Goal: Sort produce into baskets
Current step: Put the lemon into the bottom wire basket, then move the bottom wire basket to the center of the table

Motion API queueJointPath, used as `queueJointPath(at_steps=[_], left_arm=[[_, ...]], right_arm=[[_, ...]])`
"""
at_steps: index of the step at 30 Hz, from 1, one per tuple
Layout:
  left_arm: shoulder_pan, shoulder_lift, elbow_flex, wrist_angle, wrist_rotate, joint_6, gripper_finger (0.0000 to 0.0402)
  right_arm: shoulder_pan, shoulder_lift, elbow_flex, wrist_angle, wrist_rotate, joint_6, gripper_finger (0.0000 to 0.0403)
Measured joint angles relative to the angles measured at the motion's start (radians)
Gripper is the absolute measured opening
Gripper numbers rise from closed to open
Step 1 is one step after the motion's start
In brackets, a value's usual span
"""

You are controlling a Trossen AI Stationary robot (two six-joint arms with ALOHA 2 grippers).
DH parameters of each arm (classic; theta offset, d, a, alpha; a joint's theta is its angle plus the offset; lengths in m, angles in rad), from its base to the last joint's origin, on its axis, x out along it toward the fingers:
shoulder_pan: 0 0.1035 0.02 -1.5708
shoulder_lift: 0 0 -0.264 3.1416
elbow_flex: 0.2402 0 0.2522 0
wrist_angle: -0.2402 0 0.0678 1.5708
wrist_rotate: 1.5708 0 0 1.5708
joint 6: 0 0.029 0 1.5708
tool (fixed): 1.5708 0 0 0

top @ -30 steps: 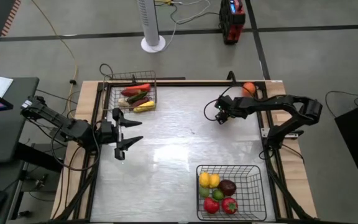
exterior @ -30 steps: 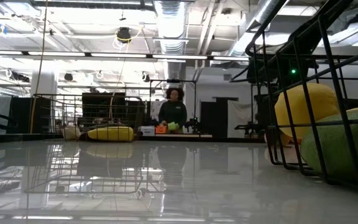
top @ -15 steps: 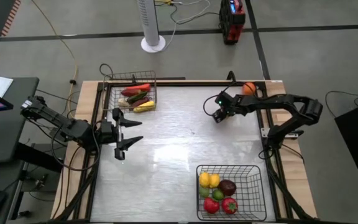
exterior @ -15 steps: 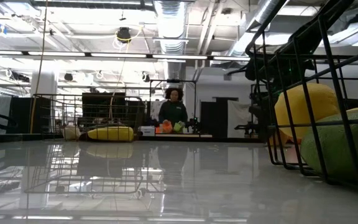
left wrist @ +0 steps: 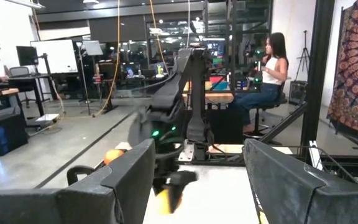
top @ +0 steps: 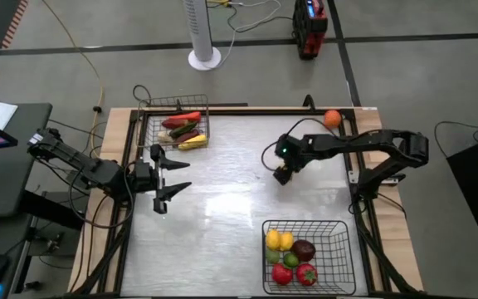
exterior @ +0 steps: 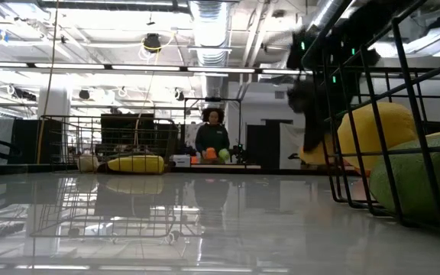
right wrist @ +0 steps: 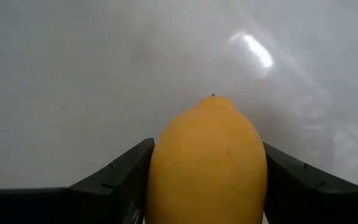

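My right gripper (top: 282, 174) is over the middle of the table, right of centre, shut on a yellow lemon-shaped fruit (right wrist: 207, 162). My left gripper (top: 179, 177) is open and empty at the table's left side. The grey-silver basket (top: 178, 124) at the far left holds long red, dark green and yellow pieces. The black basket (top: 309, 254) at the near right holds round yellow, green, red and maroon pieces. An orange (top: 332, 118) lies at the table's far right corner. My right gripper pinches the lemon's two opposite sides (right wrist: 157, 168) between its two fingers (right wrist: 120, 174), across its width. The lemon's pointed end (right wrist: 214, 98) sticks out past the fingertips. The fingers slant down toward the table. In the low view the lemon (exterior: 314, 155) hangs clear of the table.
The shiny tabletop (top: 222, 216) lies open between the two baskets. The black basket's wire wall (exterior: 380, 122) fills the right of the low view. People sit and stand in the room beyond the table. A white fan base (top: 204, 58) stands on the floor behind.
My right gripper has gone from near the far right corner toward the table's near edge and a little left, and has risen a little. The orange is still at the corner. My left arm has kept still.
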Motion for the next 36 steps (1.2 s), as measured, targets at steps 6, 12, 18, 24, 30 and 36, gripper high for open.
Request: queueJointPath(at_steps=[6, 12, 18, 24, 30, 36], left_arm=[[0.0, 0.0, 0.0, -0.001, 0.0, -0.001, 0.0235], [0.0, 0.0, 0.0, -0.006, 0.0, -0.002, 0.0235], [0.0, 0.0, 0.0, -0.012, -0.022, -0.006, 0.0235], [0.0, 0.0, 0.0, -0.011, -0.026, -0.012, 0.0235], [0.0, 0.0, 0.0, -0.01, -0.026, -0.021, 0.0235], [0.0, 0.0, 0.0, -0.01, -0.026, -0.021, 0.0235]], right_arm=[[0.188, -0.018, 0.164, -0.078, -0.082, 0.039, 0.027], [0.413, -0.048, 0.307, -0.159, -0.101, 0.045, 0.0272], [0.613, -0.059, 0.35, -0.235, -0.031, 0.177, 0.0274], [0.728, -0.055, 0.351, -0.303, 0.059, 0.382, 0.0293], [0.789, -0.055, 0.351, -0.297, 0.064, 0.447, 0.0322], [0.747, -0.06, 0.351, -0.391, 0.094, 0.444, 0.0334]])
